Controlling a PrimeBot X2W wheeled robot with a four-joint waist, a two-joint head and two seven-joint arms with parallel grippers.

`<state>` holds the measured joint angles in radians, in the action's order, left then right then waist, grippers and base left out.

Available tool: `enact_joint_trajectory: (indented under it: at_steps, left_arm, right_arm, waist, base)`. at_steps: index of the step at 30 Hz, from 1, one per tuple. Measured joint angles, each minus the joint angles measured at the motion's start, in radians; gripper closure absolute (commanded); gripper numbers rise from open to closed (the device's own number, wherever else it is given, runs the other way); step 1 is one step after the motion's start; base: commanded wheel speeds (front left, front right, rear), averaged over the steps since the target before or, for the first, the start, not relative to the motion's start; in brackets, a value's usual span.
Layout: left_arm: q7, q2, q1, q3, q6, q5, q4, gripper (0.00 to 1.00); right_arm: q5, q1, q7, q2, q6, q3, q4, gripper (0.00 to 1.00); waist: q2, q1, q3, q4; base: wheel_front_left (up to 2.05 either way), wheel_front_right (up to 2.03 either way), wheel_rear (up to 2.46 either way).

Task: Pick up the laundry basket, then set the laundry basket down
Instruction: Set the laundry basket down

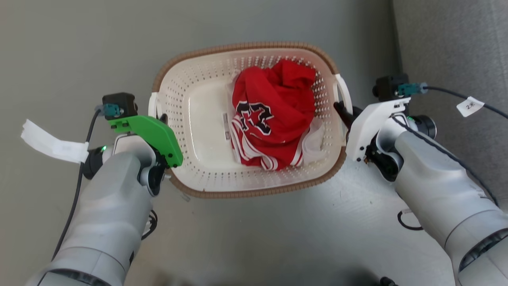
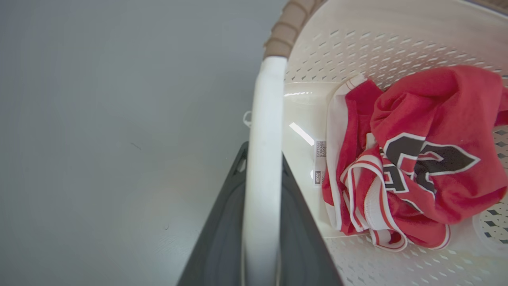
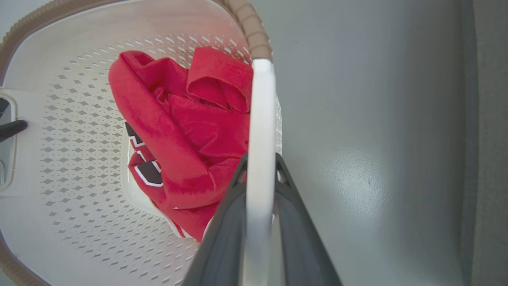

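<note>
So there's a big grey floor and the laundry basket is smack in the middle of the head view, between the two arms, long side running left to right; honestly can't tell if it's resting on the floor or hanging just off it. It's cream perforated plastic with a brown woven-look rim. Inside, bunched up toward the robot's right half, there's a red jersey with white trim and dark lettering outlined in white. The left gripper is at the left short side, and in its wrist view the two dark fingers sit tight on either side of the white left handle, pinching it. Same deal for the right gripper: its fingers are clamped around the white right handle. Smallest thing, a little printed label stuck on the basket's bottom just beside the jersey
</note>
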<state>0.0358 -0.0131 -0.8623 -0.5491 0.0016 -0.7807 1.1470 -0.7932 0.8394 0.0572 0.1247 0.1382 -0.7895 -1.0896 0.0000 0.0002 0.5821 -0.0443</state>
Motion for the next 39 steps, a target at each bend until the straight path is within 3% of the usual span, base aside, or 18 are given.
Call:
enact_joint_trajectory:
  at_steps: [24, 39]
  left_arm:
    - [0.090, 0.002, -0.143, -0.001, 0.026, 0.022, 0.008, 1.00]
    - [0.115, -0.007, -0.157, -0.009, 0.016, 0.033, 0.043, 1.00]
  right_arm:
    - [0.029, 0.151, 0.094, 0.003, 0.000, 0.003, -0.027, 1.00]
    - [0.039, 0.166, 0.124, -0.006, 0.001, -0.002, -0.063, 1.00]
  waist:
    - [0.0000, 0.0000, 0.281, -0.001]
    - [0.0000, -0.0001, 0.343, 0.000]
  base:
    - [0.00, 0.00, 0.00]
    - [0.00, 0.00, 0.00]
